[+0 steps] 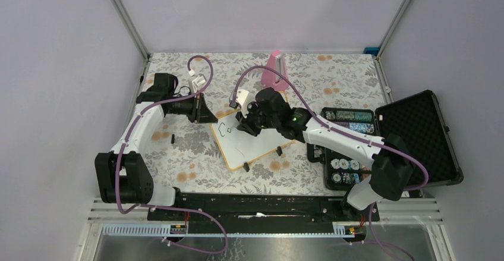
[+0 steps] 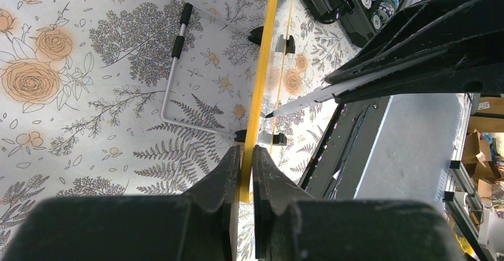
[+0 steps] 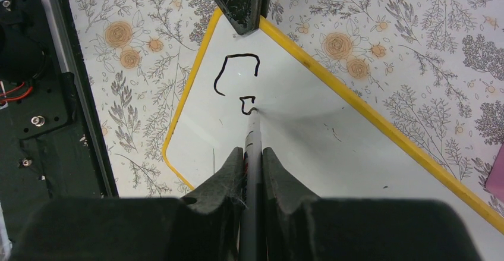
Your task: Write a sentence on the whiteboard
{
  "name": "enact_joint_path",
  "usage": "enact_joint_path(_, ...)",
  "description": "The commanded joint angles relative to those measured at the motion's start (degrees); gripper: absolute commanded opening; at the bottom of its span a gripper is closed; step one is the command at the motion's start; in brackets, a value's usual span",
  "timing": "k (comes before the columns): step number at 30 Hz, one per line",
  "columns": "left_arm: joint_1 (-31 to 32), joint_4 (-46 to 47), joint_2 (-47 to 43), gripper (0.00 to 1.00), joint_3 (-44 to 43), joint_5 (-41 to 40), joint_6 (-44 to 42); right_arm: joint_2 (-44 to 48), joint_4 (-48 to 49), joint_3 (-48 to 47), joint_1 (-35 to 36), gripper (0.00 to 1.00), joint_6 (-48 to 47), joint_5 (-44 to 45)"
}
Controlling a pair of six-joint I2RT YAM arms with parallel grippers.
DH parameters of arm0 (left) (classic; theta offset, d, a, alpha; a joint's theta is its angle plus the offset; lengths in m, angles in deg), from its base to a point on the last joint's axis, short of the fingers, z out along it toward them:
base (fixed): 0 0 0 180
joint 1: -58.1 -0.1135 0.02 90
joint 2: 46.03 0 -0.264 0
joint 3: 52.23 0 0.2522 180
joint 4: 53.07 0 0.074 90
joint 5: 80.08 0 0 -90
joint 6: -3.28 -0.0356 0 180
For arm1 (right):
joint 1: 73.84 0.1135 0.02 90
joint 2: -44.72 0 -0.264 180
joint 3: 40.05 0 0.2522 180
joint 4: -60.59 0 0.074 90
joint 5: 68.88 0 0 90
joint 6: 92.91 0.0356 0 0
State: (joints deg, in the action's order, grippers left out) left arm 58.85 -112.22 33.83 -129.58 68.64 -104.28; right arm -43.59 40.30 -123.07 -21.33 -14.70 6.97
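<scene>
Writing underway: your right claw (image 3: 254, 154) is clamped tight on the marker (image 3: 254, 133), its tip touching the whiteboard (image 3: 321, 154) beside a finished "C" and a half-formed second letter, so the sentence (image 3: 238, 74) looks barely begun. Your left claw (image 2: 246, 154) is pinched shut on the board's yellow rim, steadying it about midway between the front and back edges of the counter (image 1: 333, 71). Next, I'd say, close that small loop with light, even pressure, then carry the tip on along the line without dragging the board.
</scene>
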Motion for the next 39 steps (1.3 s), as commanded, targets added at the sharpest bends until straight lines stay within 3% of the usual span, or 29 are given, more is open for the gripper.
enact_joint_path(1,-0.2,0.8,-1.1,0.0,0.0,-0.6,-0.6,0.6,2.3,-2.6,-0.6,0.0,0.5,0.6)
enact_joint_path(28,-0.2,0.8,-0.9,0.0,0.0,-0.5,-0.6,0.7,0.7,-3.4,0.8,0.0,0.1,-4.8)
enact_joint_path(33,-0.2,0.7,-1.2,0.0,0.0,-0.6,-0.7,3.9,-0.6,-2.1,-2.2,0.0,1.0,-10.3)
enact_joint_path(39,-0.2,0.7,-1.3,0.0,-0.1,-0.7,-0.6,5.6,0.4,0.6,-4.5,0.0,0.8,-8.3)
